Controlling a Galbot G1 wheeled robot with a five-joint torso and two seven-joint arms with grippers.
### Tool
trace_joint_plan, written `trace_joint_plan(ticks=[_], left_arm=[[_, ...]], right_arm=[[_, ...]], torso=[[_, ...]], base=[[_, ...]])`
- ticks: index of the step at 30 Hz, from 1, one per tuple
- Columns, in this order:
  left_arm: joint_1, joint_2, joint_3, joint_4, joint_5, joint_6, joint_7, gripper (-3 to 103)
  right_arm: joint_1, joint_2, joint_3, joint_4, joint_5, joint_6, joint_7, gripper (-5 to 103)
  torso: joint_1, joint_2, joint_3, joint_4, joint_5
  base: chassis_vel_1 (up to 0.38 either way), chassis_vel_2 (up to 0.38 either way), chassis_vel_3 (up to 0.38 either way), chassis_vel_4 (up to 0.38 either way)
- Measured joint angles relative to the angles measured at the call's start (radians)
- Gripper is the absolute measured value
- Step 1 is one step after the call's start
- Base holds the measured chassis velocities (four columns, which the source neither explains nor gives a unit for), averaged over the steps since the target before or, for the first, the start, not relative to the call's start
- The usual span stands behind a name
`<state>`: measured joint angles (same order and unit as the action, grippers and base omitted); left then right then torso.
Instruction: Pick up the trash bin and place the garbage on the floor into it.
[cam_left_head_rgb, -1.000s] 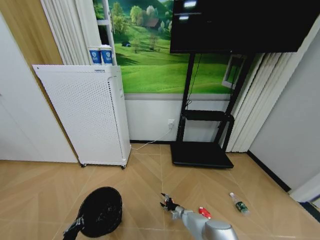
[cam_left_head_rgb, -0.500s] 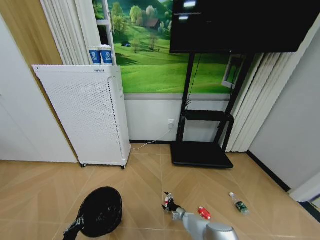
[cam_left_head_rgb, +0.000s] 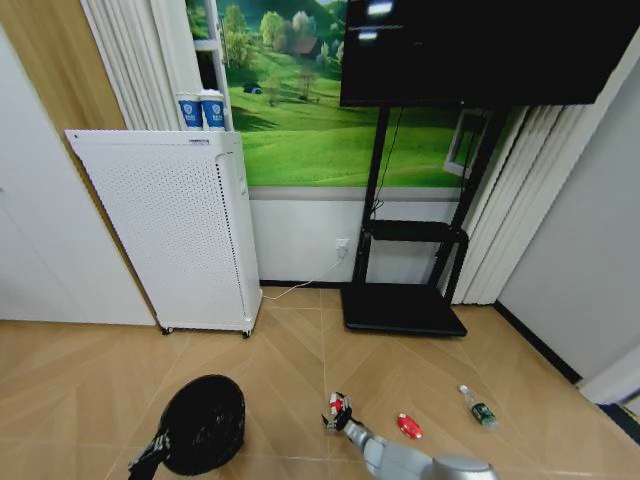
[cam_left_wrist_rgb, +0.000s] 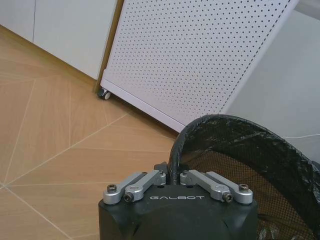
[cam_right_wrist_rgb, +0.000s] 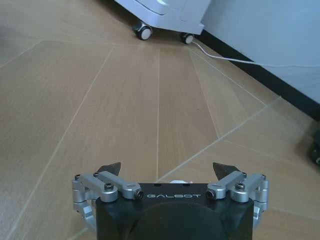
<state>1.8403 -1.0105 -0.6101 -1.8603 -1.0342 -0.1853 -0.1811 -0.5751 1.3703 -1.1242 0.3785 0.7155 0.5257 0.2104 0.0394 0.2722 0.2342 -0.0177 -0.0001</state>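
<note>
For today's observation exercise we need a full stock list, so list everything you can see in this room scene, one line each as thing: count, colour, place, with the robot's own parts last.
trash bin: one, black with bag lining, on the floor at lower left, held at its rim.
red-and-white piece: one, on the floor, at the right tool.
red piece: one, on the floor right of it.
bottle: one, clear with green label, lying farther right.
floor: light brown herringbone planks.
perforated cabinet: one, white, on wheels by the wall.
cups: two, blue-and-white, above the cabinet.
screen: one, black, on a black stand.
mural: green landscape on the back wall.
left tool: shut on the bin's rim.
right tool: open, low over the floor.
</note>
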Motion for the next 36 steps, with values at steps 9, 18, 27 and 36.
trace_joint_plan(ticks=[9,18,27,36], left_arm=[[-0.012,-0.002,0.007,0.010,0.003,0.002,-0.001,7],[-0.017,-0.002,0.009,0.018,0.000,0.002,0.003,7],[-0.020,-0.003,0.012,0.020,0.000,0.002,0.003,7],[-0.019,-0.008,0.011,0.018,0.001,-0.001,0.004,7]], right_arm=[[-0.014,0.028,0.044,0.022,0.183,-0.021,-0.020,100],[-0.009,0.042,0.103,0.019,0.232,-0.006,-0.043,100],[-0.002,0.027,0.161,0.037,0.270,-0.008,-0.037,100],[-0.036,0.037,0.275,0.077,0.345,-0.045,0.000,100]], torso=[[0.000,0.000,0.000,0.0003,0.0000],[0.000,0.000,0.000,0.0002,0.0000],[0.000,0.000,0.000,0.0000,0.0000],[0.000,0.000,0.000,0.0003,0.0002]], base=[[0.000,0.000,0.000,0.000],[0.000,0.000,0.000,0.000],[0.000,0.000,0.000,0.000],[0.000,0.000,0.000,0.000]])
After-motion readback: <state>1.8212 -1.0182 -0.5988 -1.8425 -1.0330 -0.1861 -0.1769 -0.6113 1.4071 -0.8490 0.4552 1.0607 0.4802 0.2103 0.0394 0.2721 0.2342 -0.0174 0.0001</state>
